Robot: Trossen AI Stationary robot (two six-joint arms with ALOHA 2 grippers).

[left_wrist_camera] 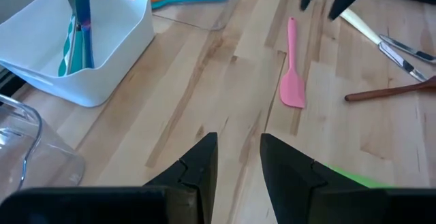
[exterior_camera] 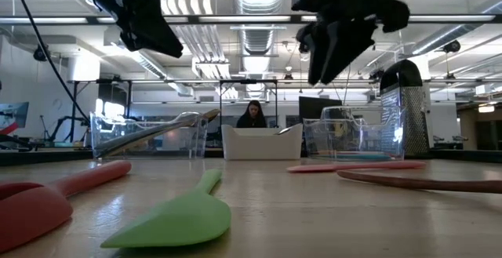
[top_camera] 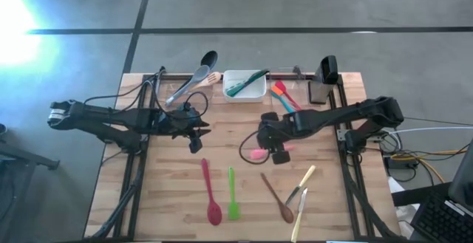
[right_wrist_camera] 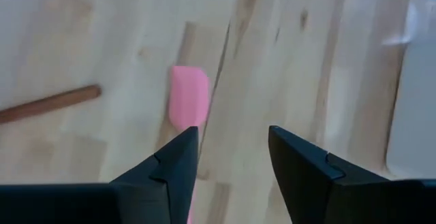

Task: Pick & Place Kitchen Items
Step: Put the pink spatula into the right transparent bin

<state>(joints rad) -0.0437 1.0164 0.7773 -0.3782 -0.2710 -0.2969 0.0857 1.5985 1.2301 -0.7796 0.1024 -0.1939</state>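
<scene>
Pink spatula (right_wrist_camera: 187, 98) beneath open, raised right tool (right_wrist_camera: 231, 163)

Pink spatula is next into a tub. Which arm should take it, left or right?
Right, probably. The right gripper hangs over the pink spatula, fingers open, with the blade showing just ahead of them. The left gripper hovers farther off over bare table, with the spatula well across the boards from it.

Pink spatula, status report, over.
Right pincer open, hovering above pink spatula, not gripping. Left pincer open, empty, over bare table. Nothing in the way.
</scene>
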